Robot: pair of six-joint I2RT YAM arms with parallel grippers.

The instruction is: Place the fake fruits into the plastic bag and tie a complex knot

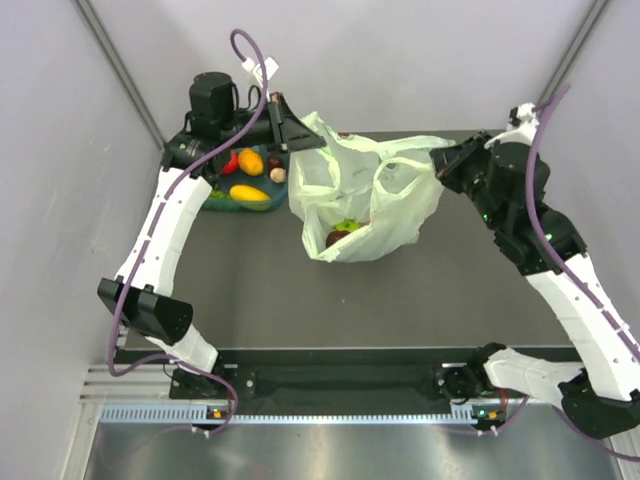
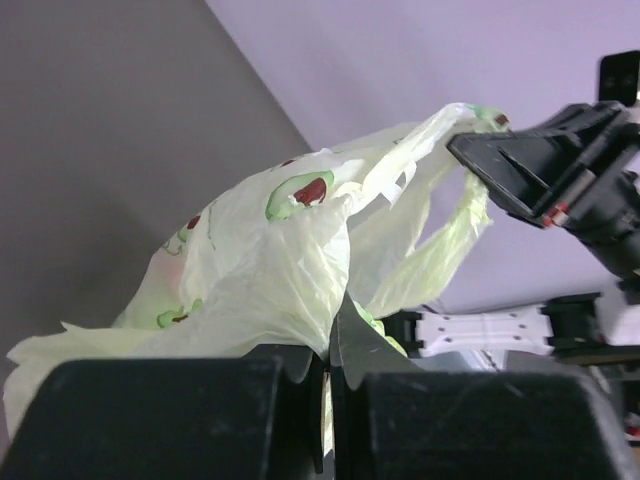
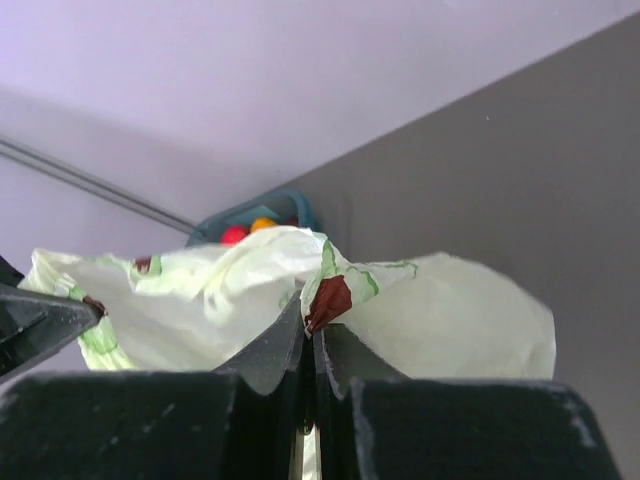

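Note:
The pale green plastic bag [image 1: 360, 200] hangs stretched between both grippers above the dark table. My left gripper [image 1: 308, 135] is shut on its left top edge, and the thin plastic [image 2: 270, 260] is pinched between the fingers in the left wrist view. My right gripper [image 1: 438, 158] is shut on the right top edge, with a printed fold of the bag [image 3: 330, 295] caught in it. Green and dark fruits [image 1: 345, 230] lie in the bag's bottom. More fake fruits [image 1: 248, 193], red, orange and yellow, sit in the teal tub [image 1: 215, 200]. No knot is in view.
The teal tub [image 3: 295, 205] stands at the table's back left corner, close behind the left arm's wrist. Grey walls close in on both sides. A metal rail runs along the near edge by the arm bases [image 1: 330, 385].

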